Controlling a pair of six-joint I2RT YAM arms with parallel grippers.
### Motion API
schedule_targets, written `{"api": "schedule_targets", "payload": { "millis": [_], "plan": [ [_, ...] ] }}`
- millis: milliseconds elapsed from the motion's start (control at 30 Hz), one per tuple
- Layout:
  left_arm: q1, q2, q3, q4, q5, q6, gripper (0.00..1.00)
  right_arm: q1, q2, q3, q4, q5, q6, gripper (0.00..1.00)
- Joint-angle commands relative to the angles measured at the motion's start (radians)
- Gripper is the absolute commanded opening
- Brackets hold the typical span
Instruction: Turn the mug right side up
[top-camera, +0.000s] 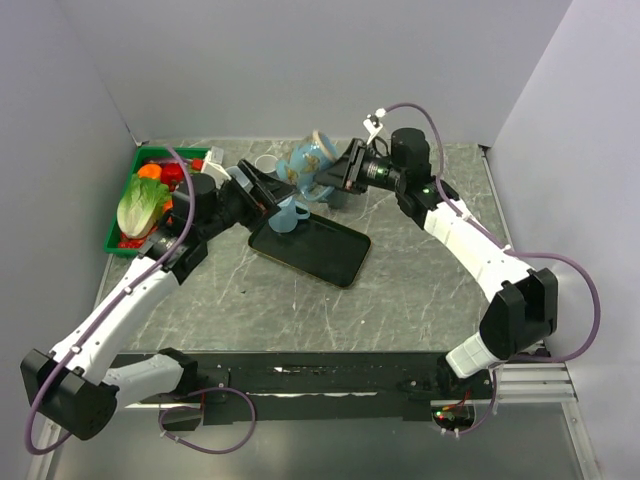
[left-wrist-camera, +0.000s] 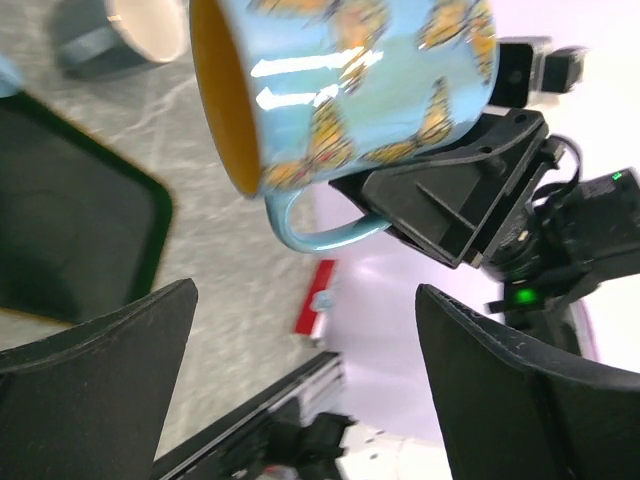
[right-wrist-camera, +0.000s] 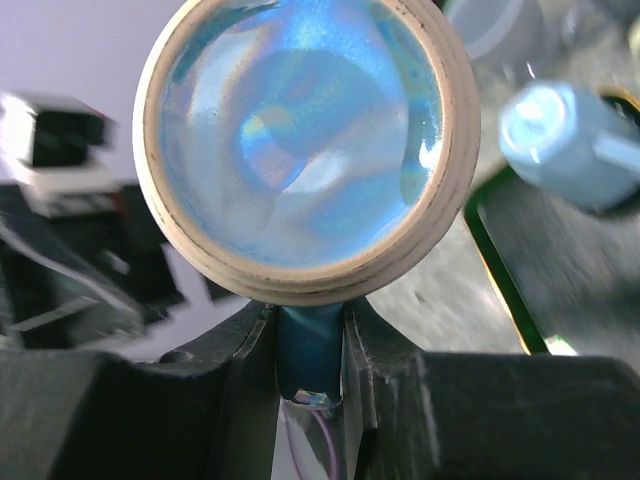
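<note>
1. The mug (top-camera: 308, 163), pale blue with orange butterflies, hangs in the air just beyond the far edge of the black tray (top-camera: 320, 255). It is tipped on its side with its mouth toward the left arm, and its inside is yellow-orange.
2. The right gripper (right-wrist-camera: 310, 345) is clenched on the mug's handle. Its wrist view shows the handle pinched between both fingers and the mug's glazed base facing the camera.
3. The left gripper (top-camera: 275, 195) is spread wide and holds nothing. It hovers over the tray's far-left corner, just beside the mug and clear of it.
4. 1 small light-blue cup (top-camera: 285, 217) sits at that same corner, partly under the left gripper. It rests on the tray.
5. 1 grey cup (top-camera: 262, 163) with a pale inside stands upright on the table beyond the tray, left of the mug.
6. The green basket (top-camera: 113, 228) lies left of the tray, well apart. It holds a leafy cabbage (top-camera: 140, 205) with orange and red pieces (top-camera: 160, 172) behind it.
</note>
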Motion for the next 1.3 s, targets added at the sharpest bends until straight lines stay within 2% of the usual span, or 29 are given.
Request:
{"api": "schedule_targets", "payload": {
  "millis": [0, 100, 267, 367, 667, 800, 900, 933, 1067, 1133, 1200, 1233, 1267],
  "plan": [
    [-0.027, 0.001, -0.052, 0.287, 0.019, -0.116, 0.96, -0.002, -0.095, -0.004, 0.36, 0.021, 0.189, 0.0],
    [-0.047, 0.019, -0.049, 0.386, 0.012, -0.101, 0.96, -0.001, -0.098, -0.011, 0.409, 0.024, 0.263, 0.0],
    [-0.052, 0.083, -0.026, 0.443, 0.032, -0.073, 0.98, -0.001, -0.114, -0.018, 0.466, 0.027, 0.354, 0.0],
    [-0.055, 0.094, -0.058, 0.567, 0.029, -0.062, 0.99, 0.001, -0.118, -0.025, 0.487, 0.024, 0.396, 0.0],
    [-0.056, 0.152, -0.104, 0.8, 0.025, -0.087, 0.76, -0.001, -0.138, -0.031, 0.514, 0.005, 0.437, 0.0],
    [-0.056, 0.179, -0.123, 0.864, -0.007, -0.148, 0.74, -0.001, -0.137, -0.033, 0.535, -0.004, 0.449, 0.0],
    [-0.056, 0.195, -0.14, 0.946, -0.009, -0.171, 0.69, -0.002, -0.128, -0.04, 0.57, -0.019, 0.479, 0.0],
    [-0.056, 0.2, -0.132, 0.946, -0.009, -0.163, 0.66, 0.001, -0.125, -0.045, 0.576, -0.025, 0.499, 0.0],
    [-0.056, 0.217, -0.11, 0.958, -0.001, -0.153, 0.39, 0.001, -0.129, -0.067, 0.601, -0.03, 0.521, 0.0],
    [-0.056, 0.222, -0.112, 0.961, -0.007, -0.154, 0.31, -0.001, -0.132, -0.064, 0.59, -0.033, 0.515, 0.0],
    [-0.056, 0.226, -0.113, 0.967, -0.009, -0.154, 0.08, -0.001, -0.132, -0.063, 0.592, -0.042, 0.513, 0.0],
    [-0.056, 0.228, -0.113, 0.969, -0.012, -0.153, 0.01, -0.001, -0.135, -0.068, 0.589, -0.047, 0.512, 0.0],
    [-0.056, 0.228, -0.107, 0.964, -0.012, -0.143, 0.01, -0.001, -0.135, -0.076, 0.592, -0.053, 0.504, 0.0]
  ]
}}
